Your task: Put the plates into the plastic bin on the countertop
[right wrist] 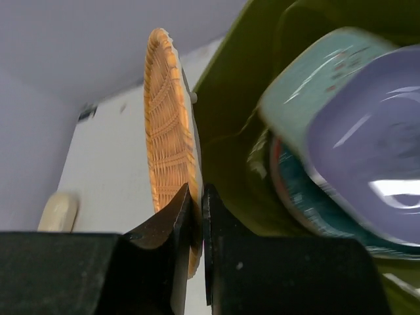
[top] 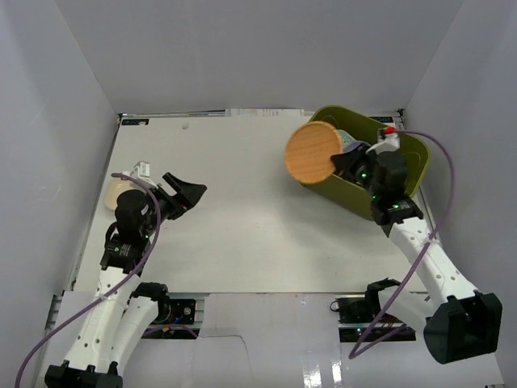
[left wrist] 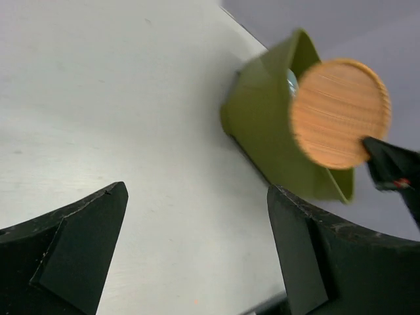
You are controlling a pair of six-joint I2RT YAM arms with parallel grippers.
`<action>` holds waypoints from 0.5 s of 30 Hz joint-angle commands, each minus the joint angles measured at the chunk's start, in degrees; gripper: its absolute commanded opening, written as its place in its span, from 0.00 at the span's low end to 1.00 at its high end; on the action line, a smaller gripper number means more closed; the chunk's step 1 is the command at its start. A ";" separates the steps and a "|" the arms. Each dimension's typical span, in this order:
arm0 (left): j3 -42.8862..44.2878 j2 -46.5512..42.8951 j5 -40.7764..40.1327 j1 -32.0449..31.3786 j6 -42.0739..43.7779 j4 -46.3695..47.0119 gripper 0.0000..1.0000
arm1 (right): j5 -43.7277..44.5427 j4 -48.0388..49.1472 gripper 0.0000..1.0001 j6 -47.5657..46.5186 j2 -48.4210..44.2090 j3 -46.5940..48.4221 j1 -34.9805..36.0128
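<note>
Over the far right of the white countertop [top: 258,234], the right gripper [top: 340,166] pinches the edge of 1 round orange plate [top: 313,152], which stands tilted on edge above the near-left rim of the olive-green bin [top: 335,192], with a pale dish partly visible inside behind it. At the left, well apart from these, the left gripper [top: 187,194] hangs with its 2 fingers parted, holding nothing. Behind that arm, 1 cream plate [top: 114,187] lies partly hidden by it.
</note>
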 commanded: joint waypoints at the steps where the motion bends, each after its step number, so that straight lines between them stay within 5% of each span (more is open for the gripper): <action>1: 0.10 -3.91 -19.60 0.11 1.25 -11.71 0.98 | 2.19 1.47 0.08 -0.55 -3.13 4.51 -12.02; 6: -1.05 -4.80 -36.57 0.11 -3.50 -18.21 0.98 | -6.50 4.18 0.08 6.91 1.08 1.44 -27.92; 13: -3.95 0.20 -46.43 0.64 -7.63 -18.75 0.98 | -10.47 9.46 0.09 11.49 3.29 -4.89 -32.87; 15: -4.21 3.45 -45.22 3.01 -8.69 -18.14 0.98 | -9.94 9.12 0.38 10.53 2.94 -5.33 -32.96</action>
